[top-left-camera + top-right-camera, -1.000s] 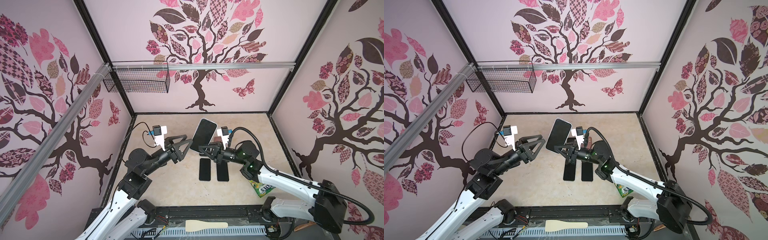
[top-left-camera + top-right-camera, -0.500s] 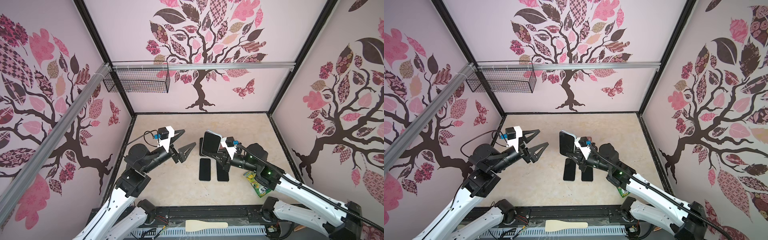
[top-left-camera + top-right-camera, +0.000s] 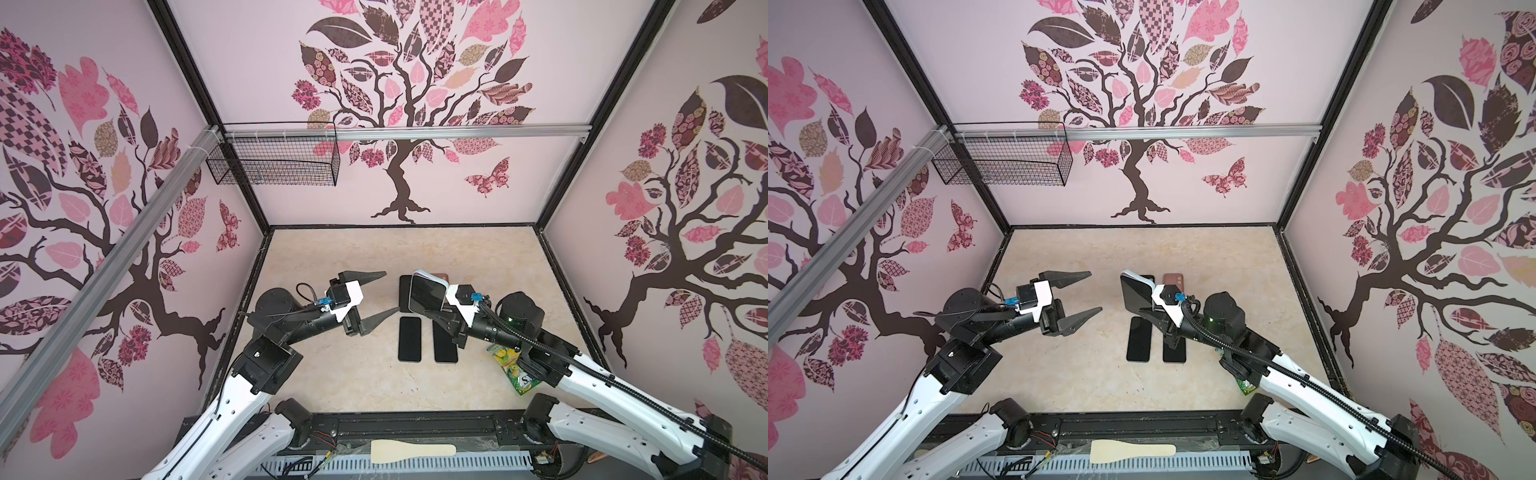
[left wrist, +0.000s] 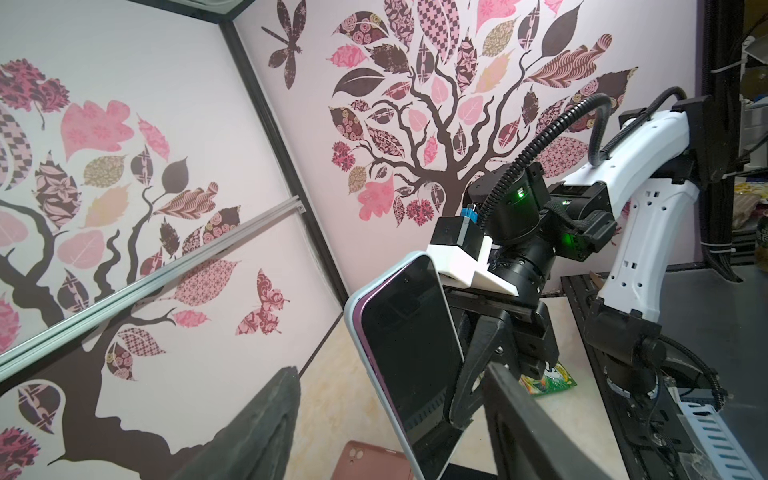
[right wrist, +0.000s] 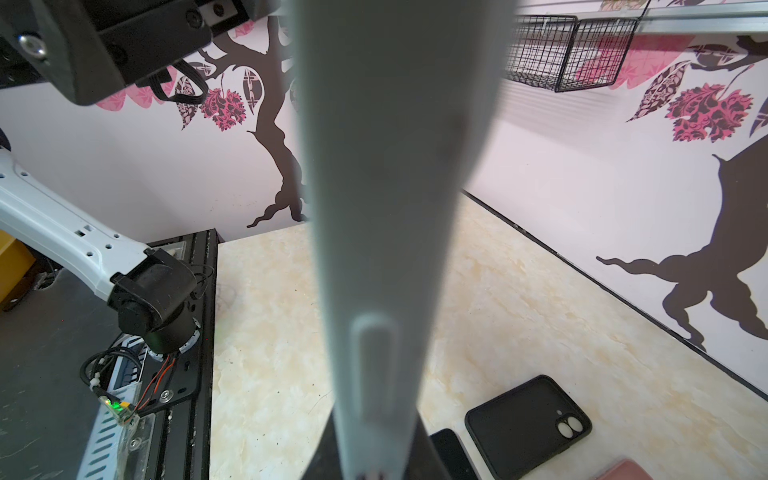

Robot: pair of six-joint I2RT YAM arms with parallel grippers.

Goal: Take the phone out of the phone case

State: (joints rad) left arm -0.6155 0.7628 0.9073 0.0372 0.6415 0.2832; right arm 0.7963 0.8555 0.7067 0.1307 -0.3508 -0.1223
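Right wrist view is showing the right gripper (image 5: 374,463) pinching the pale phone case (image 5: 395,208). In both top views the left gripper (image 3: 390,292) is hanging spread at the phone's (image 3: 428,296) nine o'clock.

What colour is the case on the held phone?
Pale blue; the case shows best in the left wrist view.

A black wire basket (image 3: 274,160) (image 3: 1005,160) (image 5: 573,50) hangs from a silver aluminium rail (image 3: 457,132) on the back wall, above the back left corner of the cream marbled desk (image 3: 353,374). A crumpled green snack packet (image 3: 515,365) (image 3: 1246,384) (image 4: 548,378) lies flat at the desk's right edge, toward the front corner. A pale wooden spatula (image 3: 411,451) (image 3: 1129,451) lies just beyond the front edge, on a grey slotted strip.
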